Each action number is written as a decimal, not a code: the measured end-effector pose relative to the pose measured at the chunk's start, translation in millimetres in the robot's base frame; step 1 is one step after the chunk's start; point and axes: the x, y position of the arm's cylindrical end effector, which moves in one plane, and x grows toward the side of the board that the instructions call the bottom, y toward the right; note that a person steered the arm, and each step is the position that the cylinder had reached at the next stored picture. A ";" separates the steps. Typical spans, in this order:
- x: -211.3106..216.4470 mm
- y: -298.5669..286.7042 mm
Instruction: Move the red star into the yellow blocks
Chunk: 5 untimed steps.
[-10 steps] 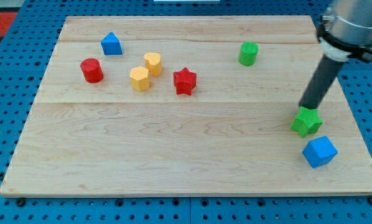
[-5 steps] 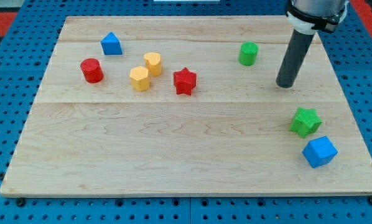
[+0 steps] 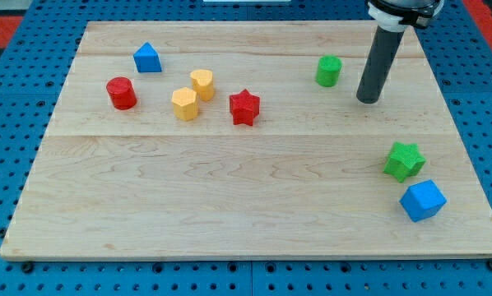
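Red star: the red star-shaped block [image 3: 244, 107] lay well to the view's left of my tip [image 3: 367, 99] and a little lower, just right of the two yellow blocks but apart from both.
Wooden board: the pale wooden board [image 3: 246, 214] carried every block and rested on a blue pegboard [image 3: 1, 164].
Rod: the dark rod rose from my tip toward the view's top right; it had no jaws to open or close, held nothing and touched no block.
Blue cube: the blue cube [image 3: 422, 200] sat far below my tip and to its right, near the board's edge.
Green star: the green star-shaped block [image 3: 404, 160] lay below and right of my tip, just above the cube.
Green cylinder: the green cylinder [image 3: 329, 71] stood near my tip, to its upper left.
Yellow blocks: the yellow hexagon-like block [image 3: 184, 104] and the yellow heart-like block [image 3: 201, 84] sat close together beyond the star, far to my tip's left.
Red cylinder: the red cylinder [image 3: 121, 93] lay farther left again.
Blue block: the blue house-shaped block [image 3: 147, 58] sat farthest up and left.
Why so placed: my tip was on the star's far side from the yellows, which I judged right for a leftward push.
In the way: only bare board lay between my tip and the star; the green cylinder sat just above that line.
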 end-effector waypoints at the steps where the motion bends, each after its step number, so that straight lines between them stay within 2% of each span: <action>1: 0.0 -35.7; 3: -8.0 -144.0; 5: 34.1 -155.2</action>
